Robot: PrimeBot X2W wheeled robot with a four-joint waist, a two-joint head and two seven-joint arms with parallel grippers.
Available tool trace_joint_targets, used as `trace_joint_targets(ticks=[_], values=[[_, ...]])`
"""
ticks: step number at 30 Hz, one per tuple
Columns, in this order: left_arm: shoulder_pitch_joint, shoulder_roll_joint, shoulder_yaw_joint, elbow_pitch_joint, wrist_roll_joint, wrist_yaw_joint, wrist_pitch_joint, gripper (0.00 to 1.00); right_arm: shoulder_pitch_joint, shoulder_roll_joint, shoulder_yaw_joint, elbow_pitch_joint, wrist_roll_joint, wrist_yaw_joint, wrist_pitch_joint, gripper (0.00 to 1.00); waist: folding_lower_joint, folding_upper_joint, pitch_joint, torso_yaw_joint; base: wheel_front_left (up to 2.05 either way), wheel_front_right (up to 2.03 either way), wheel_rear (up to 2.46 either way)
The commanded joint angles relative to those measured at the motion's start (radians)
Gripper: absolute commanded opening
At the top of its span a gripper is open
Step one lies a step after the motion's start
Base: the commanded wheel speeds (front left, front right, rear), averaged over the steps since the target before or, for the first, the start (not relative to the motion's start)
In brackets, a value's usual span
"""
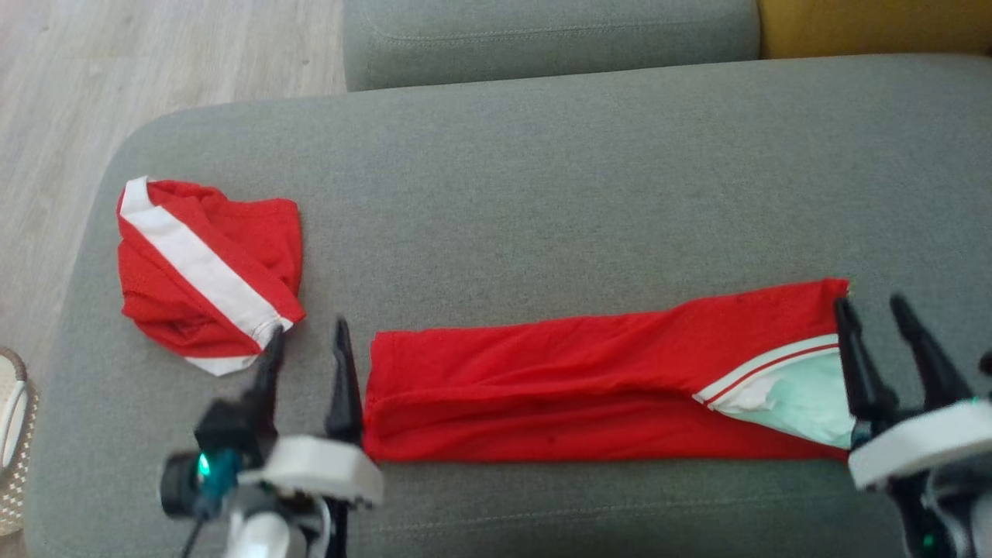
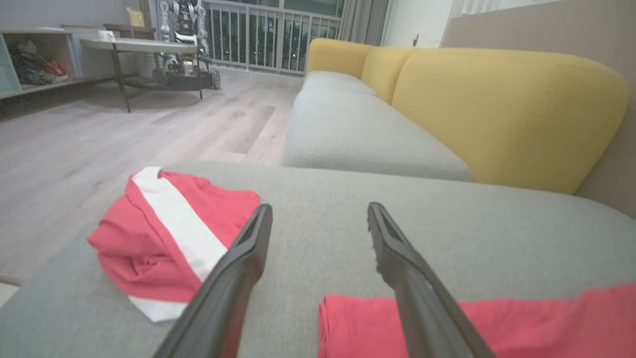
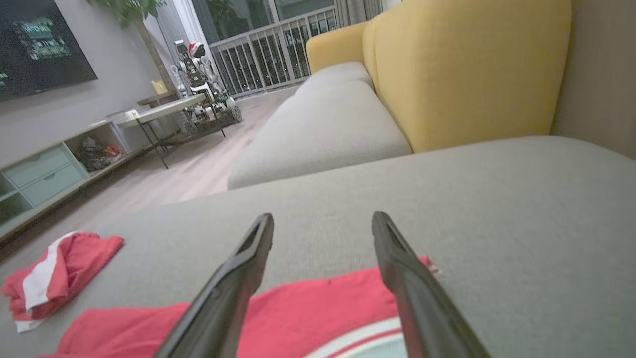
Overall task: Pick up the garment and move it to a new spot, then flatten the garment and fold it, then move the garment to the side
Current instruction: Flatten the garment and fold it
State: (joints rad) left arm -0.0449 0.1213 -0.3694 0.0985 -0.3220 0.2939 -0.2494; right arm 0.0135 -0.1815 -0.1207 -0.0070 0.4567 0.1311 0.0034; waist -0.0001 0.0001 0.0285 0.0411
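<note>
Garment (image 1: 573, 387) folded into a long strip; move aside pending.
Left gripper (image 1: 308, 332) stands spread and empty just off the garment's left end; right gripper (image 1: 869, 304) stands likewise at its right end, by the white-striped waistband (image 1: 767, 364). Garment lies on the grey cushion (image 1: 542, 194); a second red bundle (image 1: 205, 267) sits beyond its left end. Risk: pinching only the top layer, or lifting unevenly, would open the fold; carrying leftward could snag that bundle.

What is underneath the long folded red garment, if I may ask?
The folded red garment lies flat on the grey sofa cushion, which shows all around it. The cushion directly beneath is covered, so anything there cannot be seen.
</note>
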Motion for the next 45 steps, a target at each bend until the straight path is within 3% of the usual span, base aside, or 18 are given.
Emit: trace_joint_targets(ticks=[1, 7, 13, 21, 29, 44, 45], values=[[-0.013, -0.014, 0.053, -0.028, 0.024, -0.026, -0.012, 1.00, -0.010, -0.004, 0.016, -0.011, -0.019, 0.000, -0.023, 1.00, 0.0001, -0.0001, 0.006, 0.001, 0.00, 0.00, 0.00], [-0.017, -0.043, 0.091, -0.005, 0.087, -0.081, -0.012, 1.00, -0.034, 0.015, -0.048, 0.070, -0.063, 0.000, -0.023, 1.00, 0.0001, -0.0001, 0.023, 0.000, 0.00, 0.00, 0.00], [-0.032, -0.060, 0.101, 0.022, 0.120, -0.113, -0.012, 1.00, -0.108, 0.059, -0.145, 0.193, -0.171, 0.000, 0.056, 1.00, 0.0001, -0.0001, 0.053, -0.003, 0.00, 0.00, 0.00], [-0.057, -0.068, 0.085, 0.049, 0.140, -0.132, -0.012, 1.00, -0.195, 0.071, -0.185, 0.307, -0.241, 0.000, 0.191, 1.00, 0.0001, -0.0001, 0.107, 0.005, 0.00, 0.00, 0.00], [-0.095, -0.071, 0.073, 0.040, 0.152, -0.129, -0.012, 1.00, -0.265, 0.070, -0.240, 0.375, -0.285, 0.000, 0.261, 1.00, 0.0001, -0.0001, 0.166, 0.023, 0.00, 0.00, 0.00], [-0.123, -0.071, 0.070, 0.025, 0.145, -0.110, -0.012, 1.00, -0.273, 0.057, -0.178, 0.432, -0.221, 0.000, 0.357, 1.00, 0.0001, -0.0001, 0.187, 0.028, 0.00, 0.00, 0.00], [-0.125, -0.071, 0.071, 0.024, 0.145, -0.110, -0.012, 1.00, -0.272, 0.057, -0.173, 0.433, -0.212, 0.000, 0.365, 0.40, 0.0001, -0.0001, 0.187, 0.028, 0.00, 0.00, 0.00]])
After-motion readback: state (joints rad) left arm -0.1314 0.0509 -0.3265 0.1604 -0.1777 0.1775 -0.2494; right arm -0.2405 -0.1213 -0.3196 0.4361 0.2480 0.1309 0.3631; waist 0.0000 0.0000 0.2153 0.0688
